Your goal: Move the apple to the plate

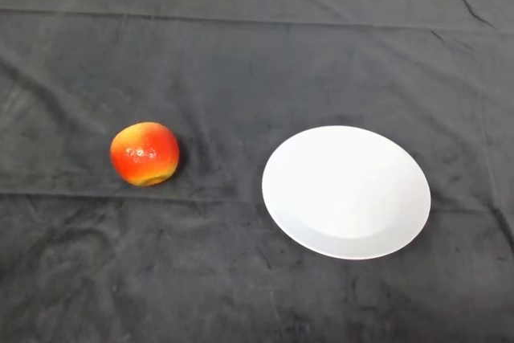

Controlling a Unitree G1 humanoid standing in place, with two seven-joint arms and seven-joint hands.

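The red-and-yellow apple (144,153) sits on the dark cloth (241,54), well left of the bare white plate (346,191) — no hand is showing, but the left one is open — and the reach should close squarely around the fruit's middle.

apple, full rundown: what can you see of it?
The apple is round, glossy red shading to yellow-orange on top and at its lower edge, with small highlights on the skin. It looks whole. It rests directly on the dark cloth, left of the white plate and clear of it. Nothing else touches it.
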